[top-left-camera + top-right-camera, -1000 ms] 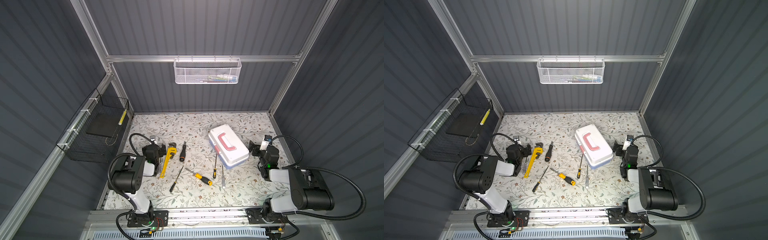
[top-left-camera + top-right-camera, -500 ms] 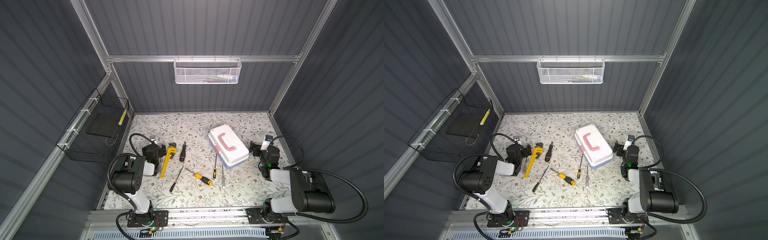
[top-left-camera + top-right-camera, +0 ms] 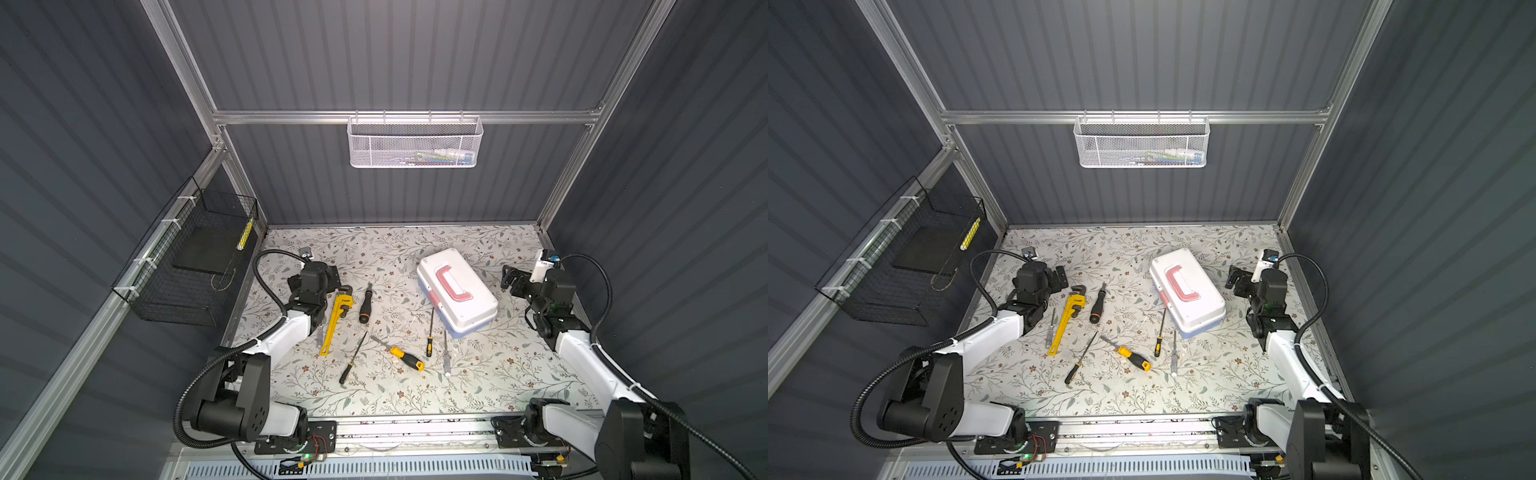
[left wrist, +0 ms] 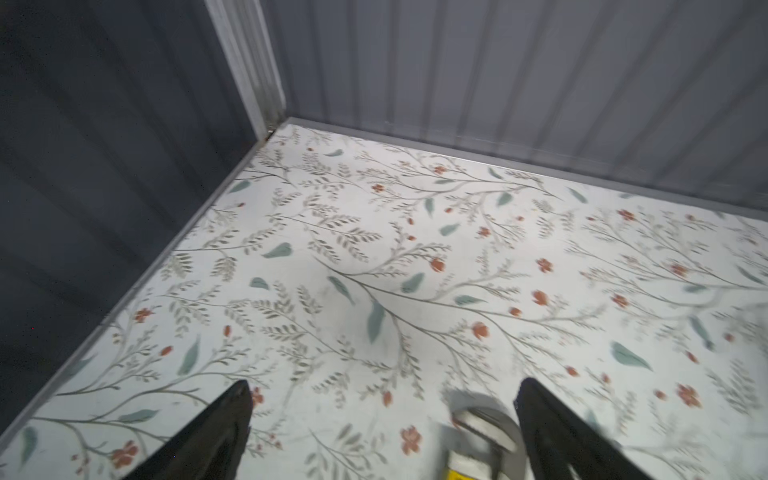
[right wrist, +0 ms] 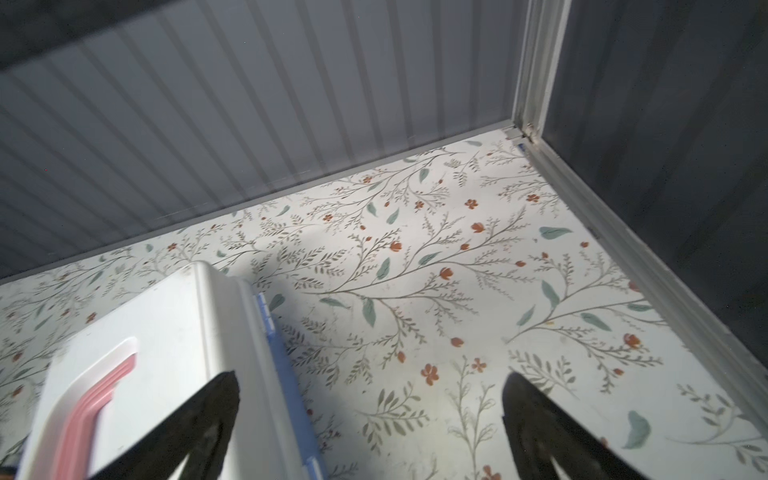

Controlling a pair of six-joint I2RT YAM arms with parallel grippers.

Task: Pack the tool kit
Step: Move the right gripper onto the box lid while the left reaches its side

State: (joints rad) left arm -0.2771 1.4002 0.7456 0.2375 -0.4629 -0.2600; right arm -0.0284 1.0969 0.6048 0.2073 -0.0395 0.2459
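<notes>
The tool kit (image 3: pixel 457 291) (image 3: pixel 1187 291) is a white box with a pink handle and a blue base. It lies shut on the floral mat, right of centre. The yellow pipe wrench (image 3: pixel 337 318) (image 3: pixel 1069 318) lies at the left, with several screwdrivers (image 3: pixel 405 357) spread between it and the box. My left gripper (image 3: pixel 332 275) (image 4: pixel 382 399) is open just behind the wrench head (image 4: pixel 482 436), holding nothing. My right gripper (image 3: pixel 512 279) (image 5: pixel 370 395) is open and empty beside the tool kit's (image 5: pixel 166 353) right side, apart from it.
A white mesh basket (image 3: pixel 415 143) hangs on the back wall. A black wire basket (image 3: pixel 195 266) hangs on the left wall. Dark walls close the mat (image 3: pixel 415 245) on three sides. A clear-handled screwdriver (image 3: pixel 1050 328) lies beside my left forearm.
</notes>
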